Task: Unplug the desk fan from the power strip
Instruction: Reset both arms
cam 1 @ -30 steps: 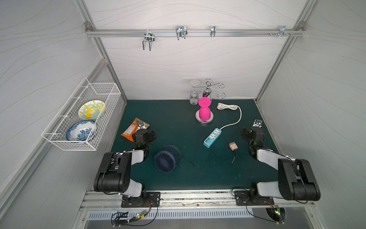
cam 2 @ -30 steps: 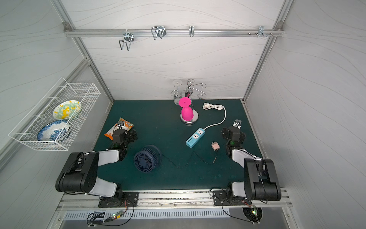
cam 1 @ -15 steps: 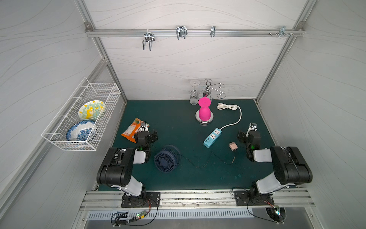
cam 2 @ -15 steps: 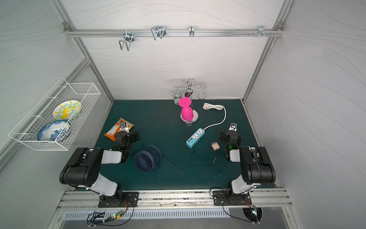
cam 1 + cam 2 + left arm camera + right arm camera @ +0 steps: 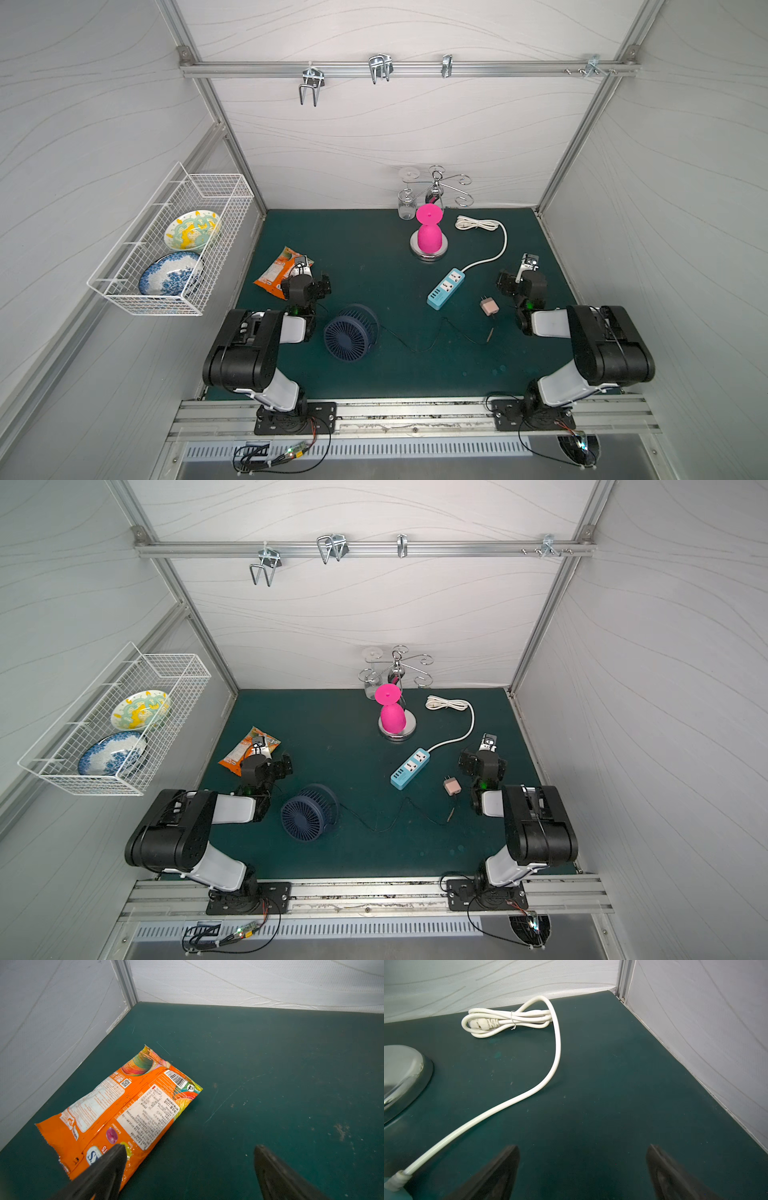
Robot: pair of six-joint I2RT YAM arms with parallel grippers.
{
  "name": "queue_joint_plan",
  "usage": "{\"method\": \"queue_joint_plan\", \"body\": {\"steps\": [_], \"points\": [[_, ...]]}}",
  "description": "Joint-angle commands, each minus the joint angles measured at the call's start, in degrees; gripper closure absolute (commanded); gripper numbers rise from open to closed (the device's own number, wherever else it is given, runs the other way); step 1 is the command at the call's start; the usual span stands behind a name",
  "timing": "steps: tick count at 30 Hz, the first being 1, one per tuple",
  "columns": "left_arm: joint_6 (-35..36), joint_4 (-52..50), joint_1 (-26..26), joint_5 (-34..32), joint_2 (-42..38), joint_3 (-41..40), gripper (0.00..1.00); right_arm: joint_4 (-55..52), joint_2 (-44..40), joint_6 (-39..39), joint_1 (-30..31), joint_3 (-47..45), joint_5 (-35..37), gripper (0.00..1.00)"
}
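Observation:
The navy-blue desk fan (image 5: 351,332) (image 5: 309,812) lies on the green mat in both top views. Its thin black cable runs right to a small pink plug (image 5: 489,306) (image 5: 452,786). The plug lies loose on the mat, apart from the light-blue power strip (image 5: 446,288) (image 5: 410,768). My left gripper (image 5: 302,266) (image 5: 190,1151) stands open low over the mat, with one finger over the end of an orange snack bag (image 5: 128,1105). My right gripper (image 5: 528,266) (image 5: 583,1151) is open and empty, right of the strip, near its white cord (image 5: 529,1093).
The orange snack bag (image 5: 276,272) lies at the left. A pink cup sits on a chrome stand (image 5: 429,235) at the back. The bundled white cord (image 5: 478,224) lies behind the strip. A wire basket (image 5: 174,245) with plates hangs on the left wall.
Both arms' elbows have shifted forward and inward, the right one more. The grippers stay at about the same spots. The fan, plug and strip have not moved.

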Motion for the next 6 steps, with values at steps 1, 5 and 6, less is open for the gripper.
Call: {"method": "queue_joint_plan", "body": {"steps": [1, 5, 6], "points": [[-0.1, 3.0, 0.2, -0.9, 0.3, 1.0, 0.0, 0.0, 0.2, -0.7, 0.2, 1.0, -0.9, 0.01], [-0.1, 3.0, 0.2, -0.8, 0.2, 0.9, 0.0, 0.1, -0.1, -0.7, 0.2, 0.8, -0.7, 0.01], [-0.1, 3.1, 0.2, -0.8, 0.2, 0.9, 0.0, 0.2, -0.1, -0.7, 0.2, 0.8, -0.7, 0.01]]}}
